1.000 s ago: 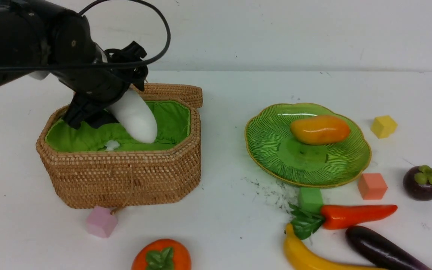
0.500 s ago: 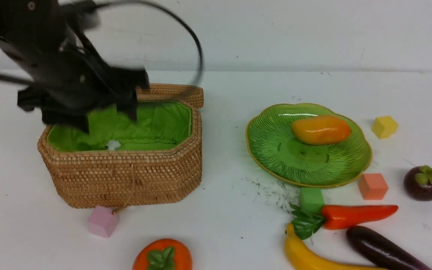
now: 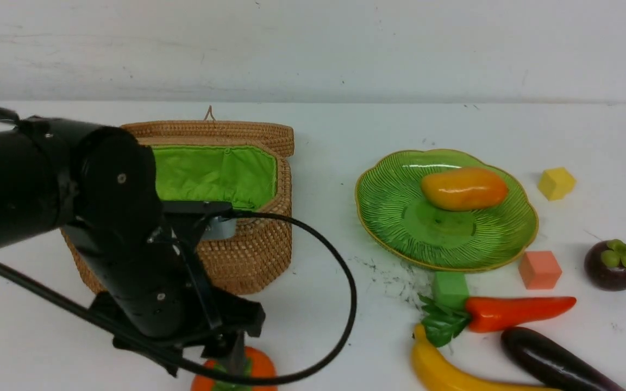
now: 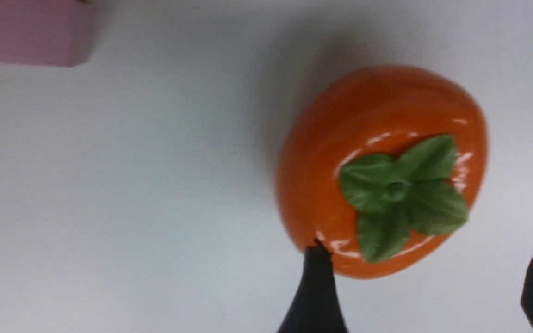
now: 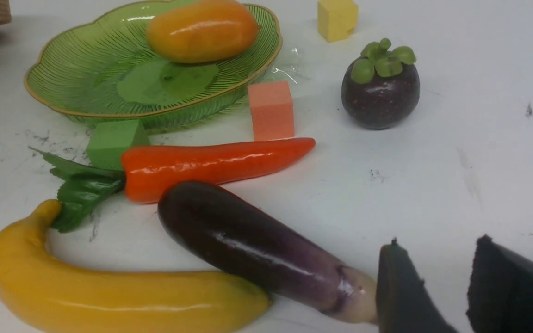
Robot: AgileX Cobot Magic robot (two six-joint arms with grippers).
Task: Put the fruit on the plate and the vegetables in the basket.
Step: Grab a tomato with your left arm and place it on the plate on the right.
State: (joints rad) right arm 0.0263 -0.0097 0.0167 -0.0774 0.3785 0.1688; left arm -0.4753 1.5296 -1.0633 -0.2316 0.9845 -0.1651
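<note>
From my distant control post, I have the left pincer [image 4: 432, 252] wide apart and empty above the worktop [image 3: 313, 336], its fingertips near the round orange persimmon [image 4: 322, 162], whose green cap faces up. A pink cube [image 4: 21, 32] lies near the same pincer, apart from the persimmon. Beyond the left pincer, partly hidden from me by its arm, stands the wicker basket [image 3: 253, 255], lid [image 3: 237, 130] back and green lining [image 3: 215, 174] showing; I cannot see all of its inside. Farther forward and well to the left pincer's right sits the scalloped green plate [image 3: 383, 212], carrying the orange-yellow mango [image 3: 464, 188]. My right pincer [image 5: 438, 241] holds nothing, its fingers parted by a narrower gap. Just beside it is the pale end of the purple eggplant [image 5: 248, 245]; I cannot tell whether they touch. Farther from that pincer lie the yellow banana [image 5: 123, 296] and the red-orange pepper [image 5: 215, 164], its leaves near the banana's stem. The dark mangosteen [image 5: 381, 97] sits upright, well apart from the right pincer, as do a salmon cube [image 5: 272, 111], a yellow cube [image 5: 337, 19] and a green cube [image 5: 111, 143] between plate and pepper.
</note>
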